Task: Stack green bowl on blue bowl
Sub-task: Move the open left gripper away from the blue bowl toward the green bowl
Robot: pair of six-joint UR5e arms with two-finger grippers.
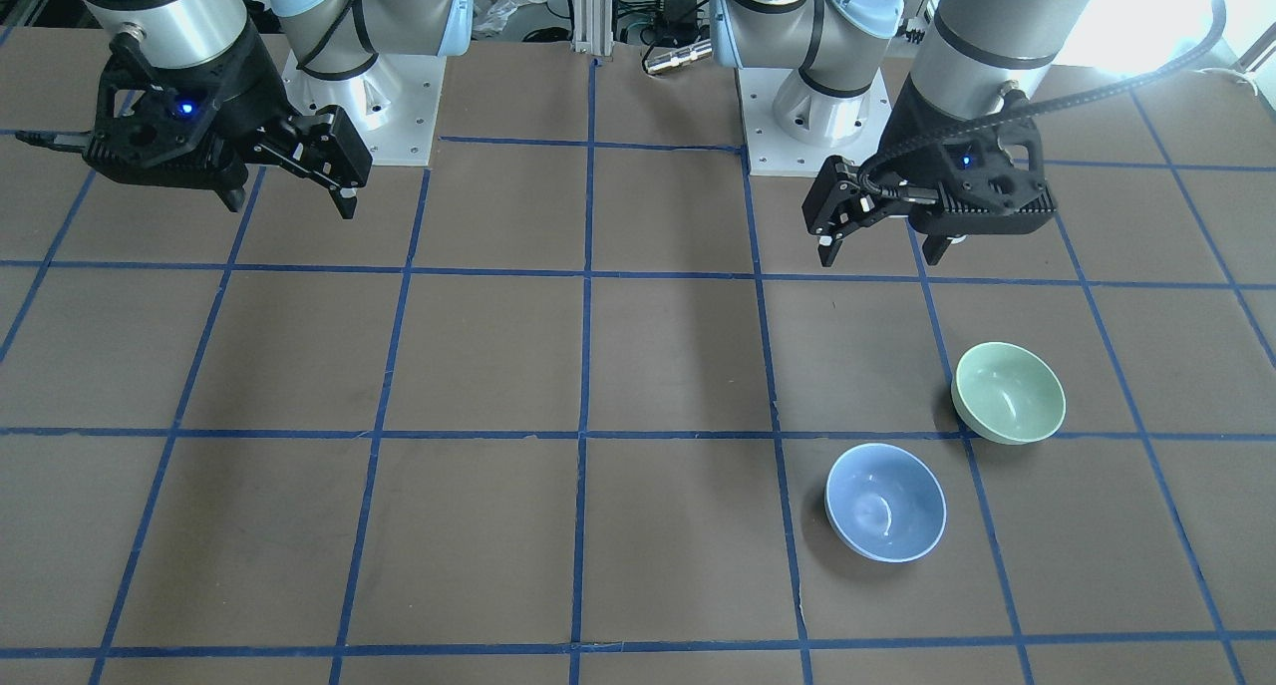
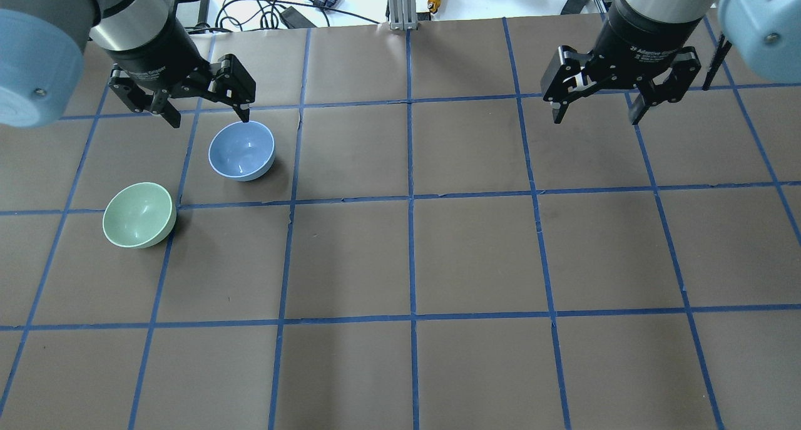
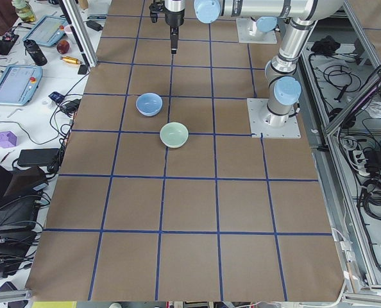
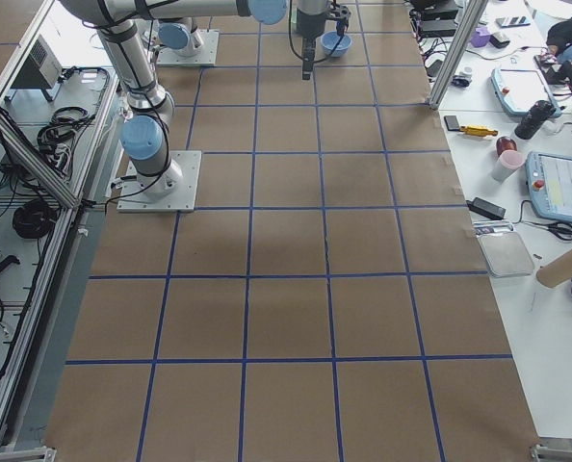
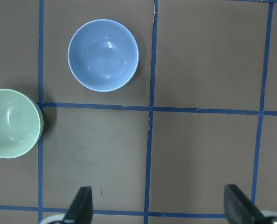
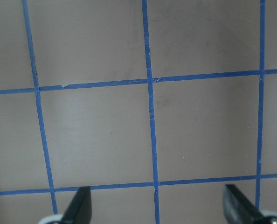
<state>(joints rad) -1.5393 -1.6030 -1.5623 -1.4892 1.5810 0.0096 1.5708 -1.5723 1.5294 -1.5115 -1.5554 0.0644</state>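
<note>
The green bowl [image 2: 138, 215] stands upright and empty on the brown table, also in the front view [image 1: 1009, 393] and the left wrist view [image 5: 10, 122]. The blue bowl [image 2: 241, 150] stands upright and empty close beside it, apart from it, farther from the robot [image 1: 885, 503] [image 5: 103, 55]. My left gripper [image 2: 208, 118] is open and empty, held above the table near the bowls [image 1: 880, 258]. My right gripper [image 2: 596, 118] is open and empty above bare table on the other side [image 1: 292, 206].
The table [image 2: 475, 255] is brown with a grid of blue tape lines. The two arm bases [image 1: 815, 132] [image 1: 364, 117] stand at the robot's edge. Cables and small tools [image 2: 300, 10] lie beyond the far edge. Tablets and a cup [image 4: 546, 183] sit on the operators' bench.
</note>
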